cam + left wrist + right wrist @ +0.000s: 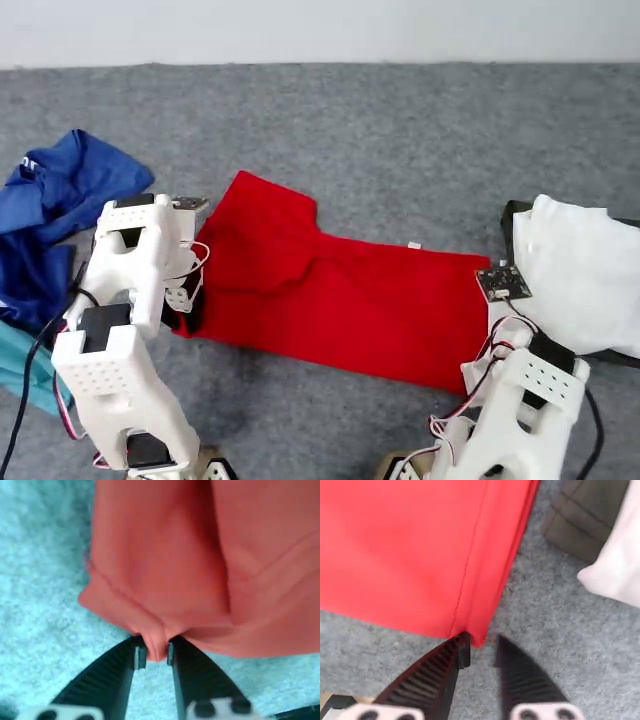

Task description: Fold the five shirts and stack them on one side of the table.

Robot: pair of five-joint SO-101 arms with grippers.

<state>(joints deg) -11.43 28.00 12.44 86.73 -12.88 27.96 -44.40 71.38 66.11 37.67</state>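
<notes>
A red shirt (pixel 340 290) lies spread across the middle of the grey carpeted table, one sleeve pointing to the far left. My left gripper (pixel 152 655) is shut on a pinched fold of the red shirt (pixel 200 555) at its near left corner, beside the left arm (pixel 130 270). My right gripper (pixel 482 652) is closing at the near right corner of the red shirt (pixel 410 545), the corner tip just ahead of the gap between its fingers. A crumpled blue shirt (pixel 60 190) lies at the far left. A white shirt (pixel 580 270) rests at the right.
A teal garment (pixel 20 365) lies at the left edge behind the left arm. A dark shirt (pixel 515 215) sits under the white one, seen as dark cloth (pixel 585 520) beside white cloth (pixel 620 565). Bare carpet (pixel 400 140) stretches along the far side.
</notes>
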